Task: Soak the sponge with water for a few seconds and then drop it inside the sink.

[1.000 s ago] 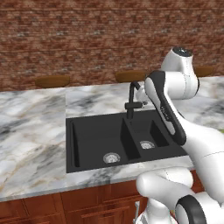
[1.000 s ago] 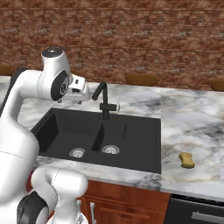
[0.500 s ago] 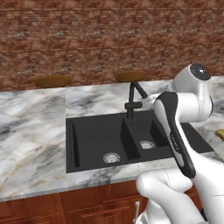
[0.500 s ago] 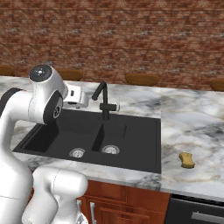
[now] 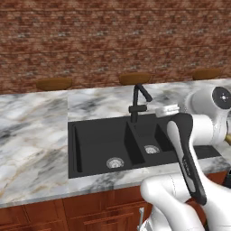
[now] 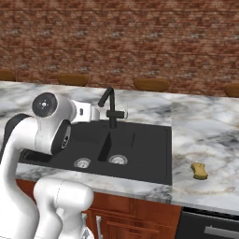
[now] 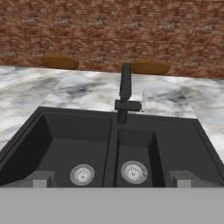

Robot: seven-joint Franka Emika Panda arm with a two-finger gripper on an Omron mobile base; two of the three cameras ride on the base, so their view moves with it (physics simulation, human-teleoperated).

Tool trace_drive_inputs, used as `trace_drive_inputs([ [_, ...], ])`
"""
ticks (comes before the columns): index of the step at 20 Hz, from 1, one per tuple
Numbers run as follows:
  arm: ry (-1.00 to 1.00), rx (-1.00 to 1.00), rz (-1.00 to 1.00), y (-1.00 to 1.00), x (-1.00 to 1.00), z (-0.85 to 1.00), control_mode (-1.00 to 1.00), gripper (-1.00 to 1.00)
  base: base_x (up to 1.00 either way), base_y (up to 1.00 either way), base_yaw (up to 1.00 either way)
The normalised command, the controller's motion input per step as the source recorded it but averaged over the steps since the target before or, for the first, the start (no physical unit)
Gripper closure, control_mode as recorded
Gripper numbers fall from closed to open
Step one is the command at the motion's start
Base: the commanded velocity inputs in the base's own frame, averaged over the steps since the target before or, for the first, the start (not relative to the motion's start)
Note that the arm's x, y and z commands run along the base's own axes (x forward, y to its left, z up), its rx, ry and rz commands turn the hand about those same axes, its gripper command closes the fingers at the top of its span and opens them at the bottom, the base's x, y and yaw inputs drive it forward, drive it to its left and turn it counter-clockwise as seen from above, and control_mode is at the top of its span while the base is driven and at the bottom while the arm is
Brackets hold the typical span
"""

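- The gripper (image 7: 112, 181) hangs above the front of the sink (image 7: 183, 144), its two fingertips (image 7: 37, 179) spread wide with nothing between them; from the hand view it looks straight across both basins at the faucet (image 7: 125, 94).
- In the right base view the hand sits just left of the faucet (image 6: 110, 106), over the sink (image 6: 149, 149), with the white arm folded back toward the counter's front edge.
- The sponge (image 6: 200, 171) lies on the marble counter (image 6: 205, 130) to the right of the sink, near the counter's front edge and well apart from the gripper.
- No water runs from the spout in any view, and both drains (image 7: 82, 174) look dry.
- The step in hand is, I judge, reaching for the sponge, so the task is barely begun.
- To do it well, swing the arm right past the sink's rim and the faucet, keep the fingers wide, and come down over the sponge from above.
- Line the fingers across its narrow waist, not its length, and close only once they straddle it low against the counter.
- The sponge is small and soft; a grip set too high may pinch off its top and slip.
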Motion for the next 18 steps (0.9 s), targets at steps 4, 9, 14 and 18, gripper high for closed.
trace_drive_inputs([
  [4,-0.19,0.01,0.00,-0.36,0.00,0.00,-1.00,-1.00,0.00,0.00,0.00],
  [9,-0.13,0.00,0.00,-0.35,-0.01,0.00,-1.00,-1.00,0.00,0.00,0.00],
  [14,-0.01,0.00,0.00,-0.38,0.00,0.00,-1.00,-1.00,0.00,0.00,0.00],
  [18,0.00,0.00,0.00,-0.37,0.02,0.00,-1.00,-1.00,0.00,0.00,0.00],
])
